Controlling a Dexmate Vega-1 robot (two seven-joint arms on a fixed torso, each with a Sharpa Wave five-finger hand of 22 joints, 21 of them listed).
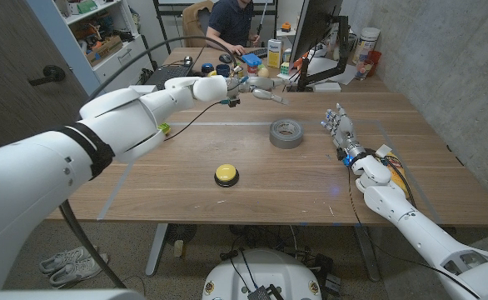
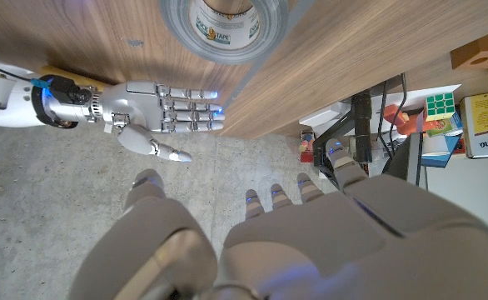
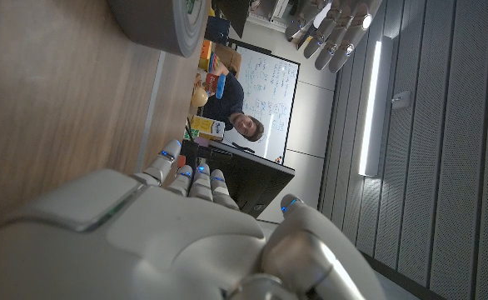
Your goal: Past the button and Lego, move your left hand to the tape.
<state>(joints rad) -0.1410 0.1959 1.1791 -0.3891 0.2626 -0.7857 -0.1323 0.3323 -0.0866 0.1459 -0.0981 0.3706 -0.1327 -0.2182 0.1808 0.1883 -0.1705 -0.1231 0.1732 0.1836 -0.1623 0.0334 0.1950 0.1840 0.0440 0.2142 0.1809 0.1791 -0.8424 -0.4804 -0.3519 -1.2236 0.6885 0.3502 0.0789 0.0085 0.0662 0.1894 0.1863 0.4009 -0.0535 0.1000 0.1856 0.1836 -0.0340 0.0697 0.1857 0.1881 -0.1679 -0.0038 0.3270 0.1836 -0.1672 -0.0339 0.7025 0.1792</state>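
Note:
A grey roll of tape (image 1: 286,132) lies flat on the wooden table (image 1: 186,196), right of centre. My left hand (image 1: 256,87) hovers above the table just beyond and left of the roll, fingers apart, holding nothing. The left wrist view looks over that hand (image 2: 311,233) down onto the tape (image 2: 225,25). The yellow button (image 1: 226,174) sits nearer the front, and a small green Lego (image 1: 164,128) peeks out beside my left forearm. My right hand (image 1: 341,132) stands upright just right of the tape with its fingers apart and empty; it also shows as the right hand (image 2: 156,108) next to the roll.
A person (image 1: 231,21) sits behind the far table edge among a monitor (image 1: 311,33), boxes and small items. A Rubik's cube (image 2: 440,104) and a sugar box (image 2: 485,125) stand there too. Cables (image 1: 390,162) lie by my right wrist.

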